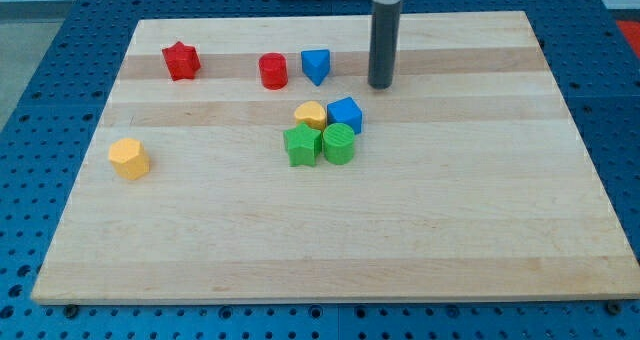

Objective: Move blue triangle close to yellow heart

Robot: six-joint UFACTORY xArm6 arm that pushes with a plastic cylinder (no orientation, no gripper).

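The blue triangle [316, 65] sits near the view's top, just right of a red cylinder [273, 71]. The yellow heart [311, 114] lies below it, near the board's middle, touching a blue cube [346, 114] on its right, a green star [302, 145] below it and a green cylinder [338, 143] below right. My tip [380, 84] rests on the board to the right of the blue triangle and above the blue cube, apart from both.
A red star [181, 61] sits at the top left. A yellow hexagon [129, 158] sits at the left. The wooden board [480, 230] lies on a blue perforated table.
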